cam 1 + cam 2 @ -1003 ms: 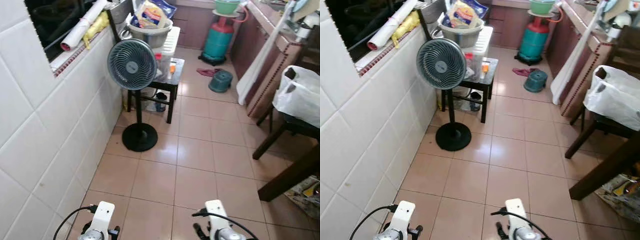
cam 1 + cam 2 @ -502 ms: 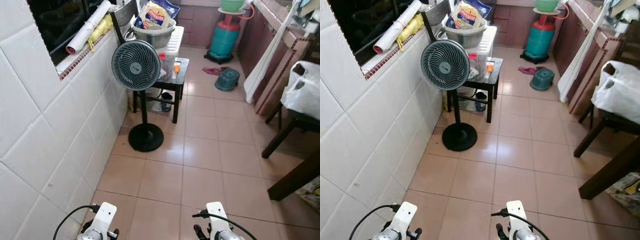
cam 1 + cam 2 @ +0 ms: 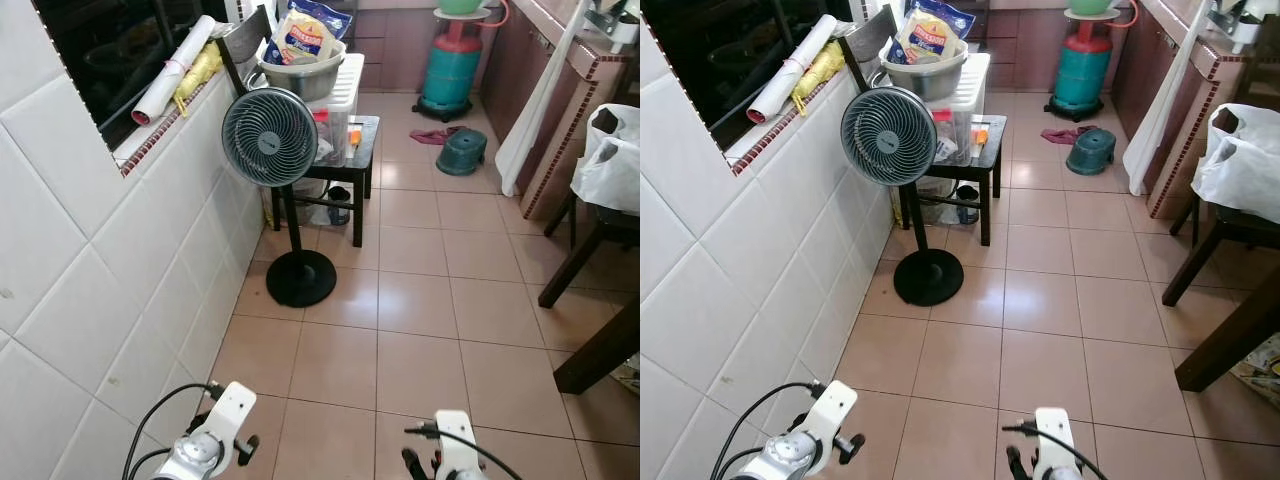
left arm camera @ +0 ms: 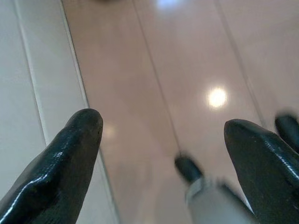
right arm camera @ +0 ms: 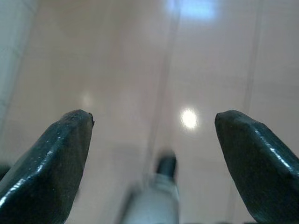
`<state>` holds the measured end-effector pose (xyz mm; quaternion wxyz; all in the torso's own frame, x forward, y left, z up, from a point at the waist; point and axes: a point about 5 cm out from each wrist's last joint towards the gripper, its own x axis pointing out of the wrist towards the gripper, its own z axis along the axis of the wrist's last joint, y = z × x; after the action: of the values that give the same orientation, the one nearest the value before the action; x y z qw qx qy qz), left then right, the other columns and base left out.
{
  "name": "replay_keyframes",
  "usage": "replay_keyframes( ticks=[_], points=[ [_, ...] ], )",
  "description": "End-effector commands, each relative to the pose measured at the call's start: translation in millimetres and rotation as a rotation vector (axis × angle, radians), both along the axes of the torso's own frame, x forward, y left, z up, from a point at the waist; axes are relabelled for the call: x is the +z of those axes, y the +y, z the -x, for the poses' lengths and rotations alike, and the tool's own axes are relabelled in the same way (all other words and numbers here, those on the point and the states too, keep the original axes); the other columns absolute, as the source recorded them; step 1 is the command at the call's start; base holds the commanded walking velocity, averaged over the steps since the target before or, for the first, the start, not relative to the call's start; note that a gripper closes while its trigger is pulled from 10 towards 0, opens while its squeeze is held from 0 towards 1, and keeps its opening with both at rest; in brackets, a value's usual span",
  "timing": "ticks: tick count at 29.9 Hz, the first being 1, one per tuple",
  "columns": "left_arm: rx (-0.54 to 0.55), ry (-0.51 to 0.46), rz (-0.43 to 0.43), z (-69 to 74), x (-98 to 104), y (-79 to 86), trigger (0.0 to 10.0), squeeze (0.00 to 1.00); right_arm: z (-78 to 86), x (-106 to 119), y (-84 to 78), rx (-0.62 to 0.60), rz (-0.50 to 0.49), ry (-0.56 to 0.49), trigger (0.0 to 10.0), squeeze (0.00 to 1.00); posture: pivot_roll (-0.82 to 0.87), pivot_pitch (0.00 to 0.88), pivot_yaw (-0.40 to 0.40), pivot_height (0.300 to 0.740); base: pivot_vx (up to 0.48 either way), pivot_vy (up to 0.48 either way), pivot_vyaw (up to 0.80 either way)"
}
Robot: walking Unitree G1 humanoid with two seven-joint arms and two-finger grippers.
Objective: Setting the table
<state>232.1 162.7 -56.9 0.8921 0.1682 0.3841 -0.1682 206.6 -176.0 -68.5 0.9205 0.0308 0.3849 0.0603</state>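
**Both arms low over the tiled floor, nothing held**

On the left runs a white tiled wall (image 3: 90, 260) with a window ledge, where a white roll (image 3: 178, 68) lies. Beside this wall a standing fan (image 3: 270, 138) is on the pink floor (image 3: 400, 330). Just behind the fan is a dark chair carrying a metal basin (image 3: 305, 75) with food packets. Far away stands a green gas cylinder (image 3: 455, 70); on the right, a white plastic bag (image 3: 610, 165) rests on a dark chair.

The left gripper (image 4: 163, 154) has its jaws released and grasps nothing. The right gripper (image 5: 154, 158) also has released jaws, over bare floor. I cannot make out any tableware.
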Motion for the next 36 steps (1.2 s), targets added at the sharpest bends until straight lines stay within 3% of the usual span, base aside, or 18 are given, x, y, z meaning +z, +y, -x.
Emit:
replay_keyframes(
  ticks=[1,4,7,8,10,13,17,22,23,24,27,31,34,36],
  points=[
    [-0.015,-0.097,0.024,-17.0,14,-1.1,10.0,0.00,-25.1,19,2.5,0.027,-0.034,-0.138,10.0,0.00,-0.01,0.000,0.029,0.740,0.000,0.000,0.00],
    [-0.039,-0.282,0.106,-43.2,41,-10.0,10.0,0.00,-51.7,45,-1.2,0.055,-0.085,-0.282,10.0,0.00,0.00,0.000,0.004,0.740,0.000,0.000,0.00],
    [0.027,-0.395,0.177,-58.7,62,-6.5,10.0,0.00,-67.9,67,-2.7,0.101,-0.100,-0.387,10.0,0.00,0.01,0.000,-0.006,0.740,0.000,0.000,0.00],
    [0.036,-0.463,0.153,-62.9,71,-2.1,10.0,0.00,-72.5,76,-3.0,0.127,-0.104,-0.425,10.0,0.00,0.01,0.000,-0.008,0.740,0.000,0.000,0.00],
    [0.034,-0.604,0.131,-63.6,92,9.2,10.0,0.00,-80.6,104,-3.8,0.203,-0.095,-0.531,10.0,0.00,0.01,0.000,-0.015,0.740,0.000,0.000,0.00],
    [0.019,-0.654,0.130,-59.6,100,13.8,10.0,0.00,-81.8,115,-4.3,0.231,-0.081,-0.576,10.0,0.00,0.02,0.000,-0.018,0.740,0.000,0.000,0.00],
    [-0.007,-0.698,0.157,-36.3,109,15.3,10.0,0.00,-68.2,130,-8.0,0.181,-0.111,-0.623,10.0,0.00,0.03,0.000,-0.021,0.740,0.000,0.000,0.00],
    [-0.022,-0.694,0.148,-10.5,111,12.9,10.0,0.00,-43.6,130,-11.6,0.006,-0.169,-0.603,10.0,0.00,0.04,0.000,-0.022,0.740,0.000,0.000,0.00],
    [-0.022,-0.694,0.148,-10.5,111,12.9,10.0,0.00,-43.6,130,-11.6,0.006,-0.169,-0.603,10.0,0.00,0.04,0.000,-0.022,0.740,0.000,0.000,0.00],
    [-0.012,-0.711,0.136,-3.5,111,13.9,10.0,0.00,-33.4,129,-14.8,-0.025,-0.137,-0.616,10.0,0.00,0.04,0.000,-0.018,0.740,0.000,0.000,0.00],
    [-0.007,-0.669,0.158,2.3,109,16.5,10.0,0.00,-21.3,128,-19.4,-0.080,-0.093,-0.624,10.0,0.00,0.03,0.000,-0.013,0.740,0.000,0.000,0.00],
    [0.047,-0.707,0.123,0.7,123,24.6,10.0,0.00,-8.9,132,-23.6,-0.166,-0.056,-0.606,10.0,0.00,0.00,0.000,-0.008,0.740,0.000,0.000,0.00],
    [0.055,-0.703,0.145,0.4,130,21.3,10.0,0.00,-5.6,133,-17.8,-0.178,-0.054,-0.591,10.0,0.00,-0.01,0.000,-0.002,0.740,0.000,0.000,0.00],
    [0.000,-0.712,0.149,-0.3,133,12.9,10.0,0.00,-7.5,137,-13.7,-0.148,-0.050,-0.613,10.0,0.00,-0.01,0.000,-0.003,0.740,0.000,0.000,0.00]
  ],
)
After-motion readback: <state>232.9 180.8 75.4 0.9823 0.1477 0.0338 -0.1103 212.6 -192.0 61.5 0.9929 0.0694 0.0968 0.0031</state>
